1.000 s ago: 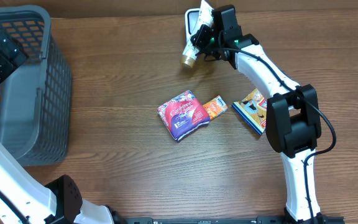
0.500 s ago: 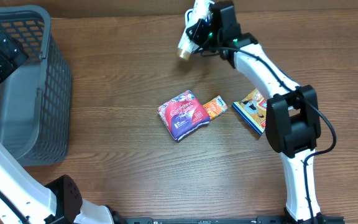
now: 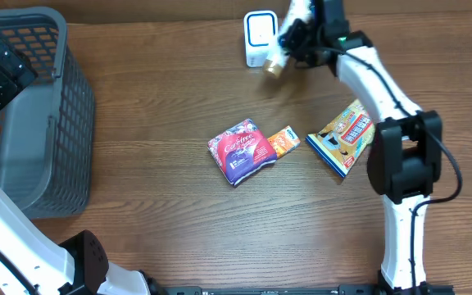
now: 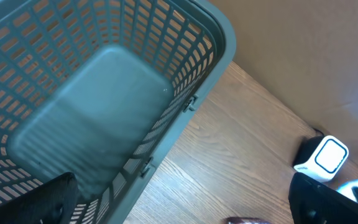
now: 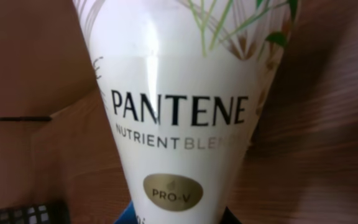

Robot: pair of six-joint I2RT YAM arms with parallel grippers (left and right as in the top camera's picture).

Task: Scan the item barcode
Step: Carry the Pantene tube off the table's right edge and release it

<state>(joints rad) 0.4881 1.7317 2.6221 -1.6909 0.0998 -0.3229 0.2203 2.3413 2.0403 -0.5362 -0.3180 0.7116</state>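
The item is a white Pantene tube (image 5: 179,112) with a gold cap (image 3: 273,69). My right gripper (image 3: 303,33) is shut on it at the table's far edge. The tube points cap-down to the left, with its cap just right of the white barcode scanner (image 3: 260,34), which stands upright. The scanner (image 4: 325,157) also shows in the left wrist view. In the right wrist view the tube fills the frame and hides the fingers. My left gripper (image 4: 188,205) hangs open and empty above the rim of the grey basket (image 4: 135,112).
The grey basket (image 3: 31,123) takes up the left side of the table. A red and purple packet (image 3: 241,151), a small orange packet (image 3: 283,141) and a yellow and blue snack bag (image 3: 344,136) lie mid-table, left of the right forearm.
My right arm has swung the tube from the scanner's left side across to its right. The scanner's face, covered before, now shows. The left arm has not moved.
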